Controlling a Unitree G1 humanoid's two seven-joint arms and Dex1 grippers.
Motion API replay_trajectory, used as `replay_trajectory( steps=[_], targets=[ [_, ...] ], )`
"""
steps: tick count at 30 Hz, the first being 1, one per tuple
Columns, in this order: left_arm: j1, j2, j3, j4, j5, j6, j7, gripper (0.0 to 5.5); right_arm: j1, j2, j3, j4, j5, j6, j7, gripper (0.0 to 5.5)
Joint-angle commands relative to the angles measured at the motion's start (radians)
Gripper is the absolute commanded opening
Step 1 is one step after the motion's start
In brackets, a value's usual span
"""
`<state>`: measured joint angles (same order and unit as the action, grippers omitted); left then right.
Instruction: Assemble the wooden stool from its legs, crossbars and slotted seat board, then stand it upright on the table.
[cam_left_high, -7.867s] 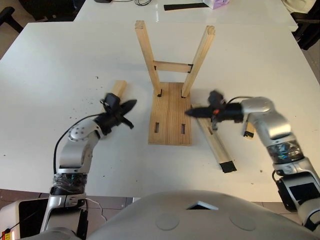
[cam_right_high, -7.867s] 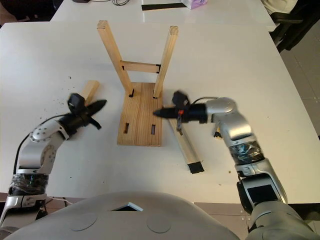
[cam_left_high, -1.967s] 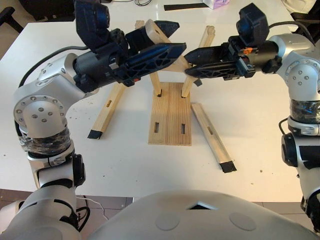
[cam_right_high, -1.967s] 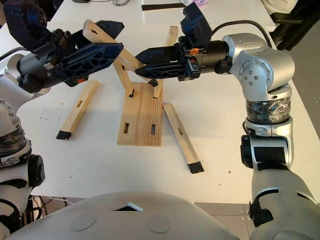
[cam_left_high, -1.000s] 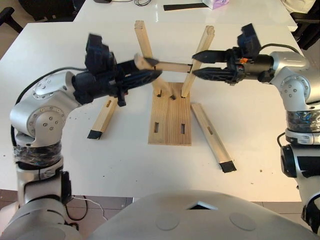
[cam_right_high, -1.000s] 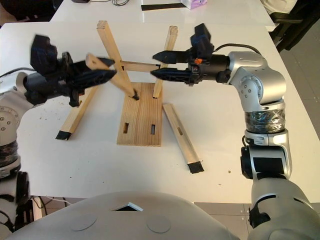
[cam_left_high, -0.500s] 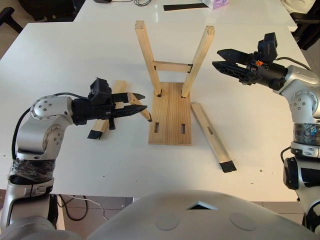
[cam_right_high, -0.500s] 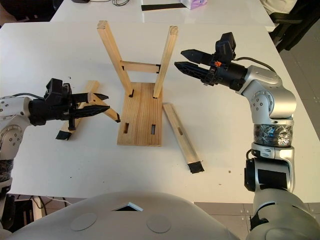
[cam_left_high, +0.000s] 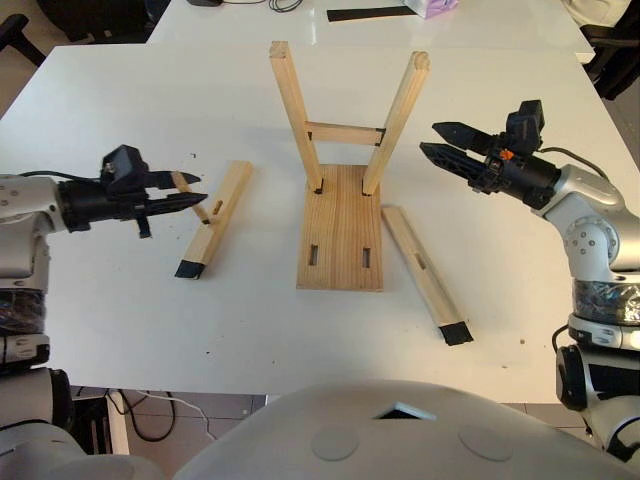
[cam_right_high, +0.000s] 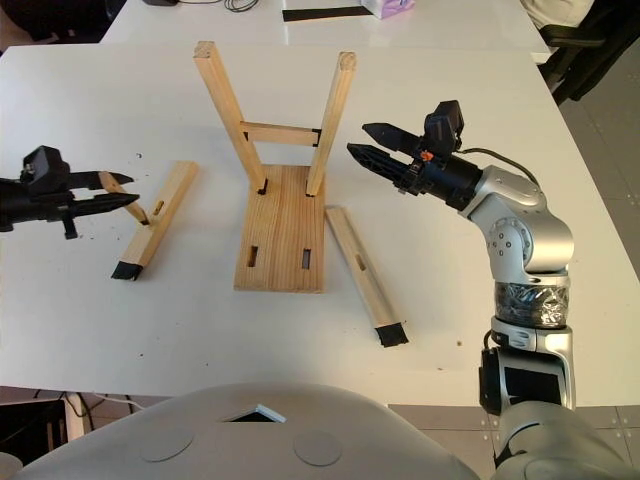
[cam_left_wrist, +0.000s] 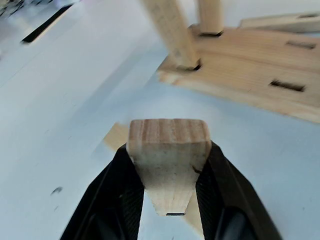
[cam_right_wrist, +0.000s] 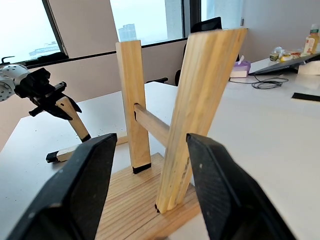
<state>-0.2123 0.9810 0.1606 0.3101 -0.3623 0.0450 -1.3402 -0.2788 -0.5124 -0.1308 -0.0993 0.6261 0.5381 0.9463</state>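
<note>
The slotted seat board (cam_left_high: 340, 235) lies flat mid-table. Two legs (cam_left_high: 294, 115) (cam_left_high: 396, 118) stand in its far slots, joined by a crossbar (cam_left_high: 345, 132). One loose leg (cam_left_high: 216, 218) lies to the board's left and another (cam_left_high: 421, 273) to its right. My left gripper (cam_left_high: 193, 191) hovers left of the left loose leg, shut on a short crossbar (cam_left_wrist: 168, 150) that slants down from its fingers. My right gripper (cam_right_high: 358, 139) is open, hanging just right of the right standing leg, which shows between its fingers (cam_right_wrist: 94, 182).
Dark specks dot the white table (cam_left_high: 120, 110) on the left. A black strip (cam_left_high: 370, 12) and a pink box (cam_left_high: 435, 6) lie on the far table. Bare tabletop lies in front of the board.
My left gripper has drawn back leftward from beside the board, past the left loose leg, carrying the short crossbar. My right gripper dropped slightly, still open near the right standing leg.
</note>
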Motion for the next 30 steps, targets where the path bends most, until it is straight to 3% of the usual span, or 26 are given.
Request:
replay_trajectory(
  steps=[1, 8, 16, 24, 30],
  targets=[
    [-0.03, 0.021, 0.016, 0.087, 0.023, -0.038, -0.013, 1.3, 0.012, 0.014, -0.015, -0.029, 0.017, -0.008, -0.023, 2.57],
    [0.008, -0.074, -0.009, 0.099, 0.019, -0.025, 0.023, 1.3, -0.026, 0.034, 0.018, -0.003, 0.01, -0.009, -0.011, 2.57],
    [0.224, -0.158, 0.034, -0.366, -0.148, 0.157, 0.114, 1.3, -0.002, 0.05, 0.021, -0.022, 0.018, -0.001, -0.02, 2.57],
    [0.049, -0.127, 0.039, -0.305, -0.146, 0.167, 0.115, 1.3, -0.022, 0.053, 0.038, 0.002, 0.007, -0.006, -0.011, 2.57],
    [-0.134, -0.165, -0.045, -0.112, -0.079, 0.102, 0.051, 1.3, -0.036, 0.075, 0.066, 0.016, -0.008, -0.025, -0.015, 2.57]
  ],
)
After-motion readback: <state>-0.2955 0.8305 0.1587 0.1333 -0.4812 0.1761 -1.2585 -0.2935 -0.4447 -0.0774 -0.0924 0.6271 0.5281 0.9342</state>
